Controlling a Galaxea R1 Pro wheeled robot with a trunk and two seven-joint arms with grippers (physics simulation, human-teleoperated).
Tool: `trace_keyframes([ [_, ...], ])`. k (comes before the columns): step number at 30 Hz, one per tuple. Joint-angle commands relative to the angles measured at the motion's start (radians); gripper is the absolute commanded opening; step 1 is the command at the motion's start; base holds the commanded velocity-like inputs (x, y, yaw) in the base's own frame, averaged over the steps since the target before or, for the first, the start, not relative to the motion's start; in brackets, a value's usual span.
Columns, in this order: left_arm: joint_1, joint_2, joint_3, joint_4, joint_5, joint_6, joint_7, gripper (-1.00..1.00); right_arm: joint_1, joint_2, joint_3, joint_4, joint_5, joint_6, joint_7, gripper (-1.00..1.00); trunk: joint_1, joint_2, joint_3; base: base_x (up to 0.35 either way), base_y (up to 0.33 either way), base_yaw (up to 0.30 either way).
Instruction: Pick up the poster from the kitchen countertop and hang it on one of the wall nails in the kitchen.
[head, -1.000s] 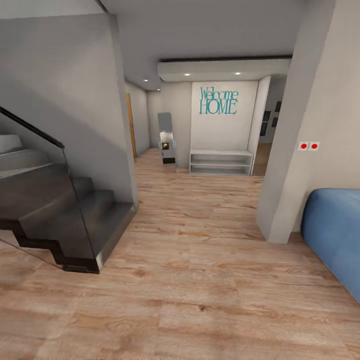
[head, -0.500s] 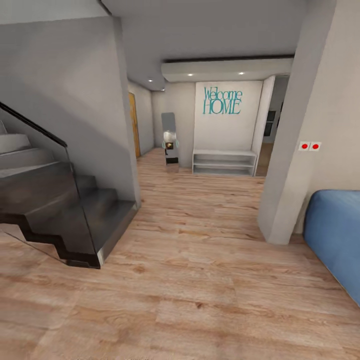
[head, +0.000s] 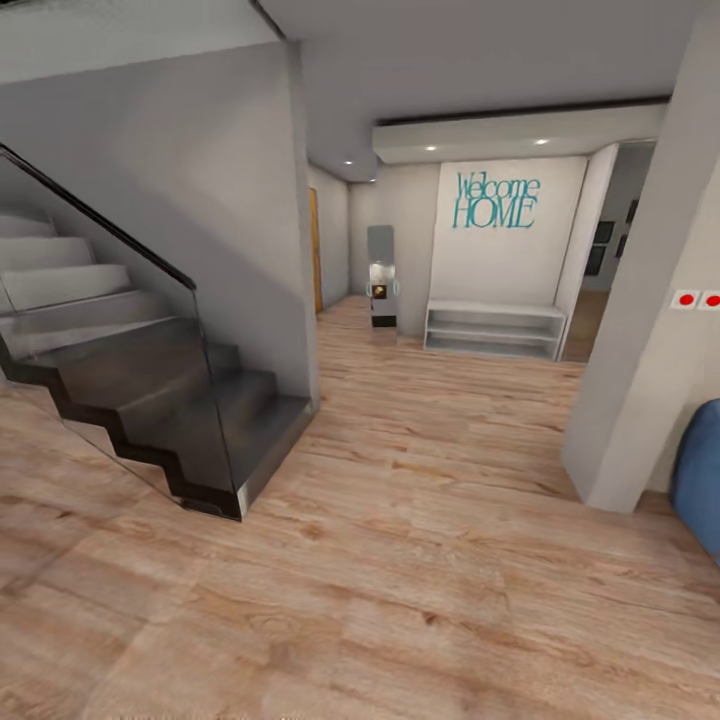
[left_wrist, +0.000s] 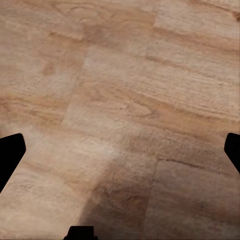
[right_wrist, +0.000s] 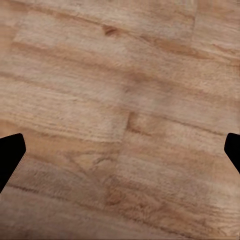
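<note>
The poster, the kitchen countertop and the wall nails are out of view; I am in a hallway on a wooden floor (head: 400, 560). In the left wrist view my left gripper (left_wrist: 120, 150) is open, its black fingertips (left_wrist: 10, 150) far apart at the picture's edges, with bare floorboards between them. In the right wrist view my right gripper (right_wrist: 120, 150) is open too, its dark fingertips (right_wrist: 10, 152) spread wide over bare floor. Neither holds anything.
A dark staircase (head: 170, 400) with a glass balustrade stands at the left. A grey pillar (head: 650, 330) and a blue sofa (head: 700, 480) are at the right. Ahead, a white shelf unit (head: 495, 328) sits under a teal "Welcome HOME" sign (head: 497, 200), by a small stand (head: 382, 290).
The whole head view has shifted to the right, so the camera has turned left: more staircase shows and the sofa has slid towards the right edge.
</note>
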Motion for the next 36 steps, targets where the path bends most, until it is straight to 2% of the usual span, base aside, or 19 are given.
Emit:
trace_keyframes([
  [1,0.000,-0.001,0.002,-0.001,0.000,-0.002,0.000,1.00,0.000,0.000,0.000,0.001,0.001,-0.003,0.000,1.00,0.000,0.000,-0.001,0.000,0.000,0.294],
  [36,0.000,-0.001,0.002,-0.001,0.000,-0.002,0.000,1.00,0.000,-0.001,0.002,0.002,0.001,-0.003,0.000,1.00,0.000,0.000,-0.001,-0.001,-0.002,0.289],
])
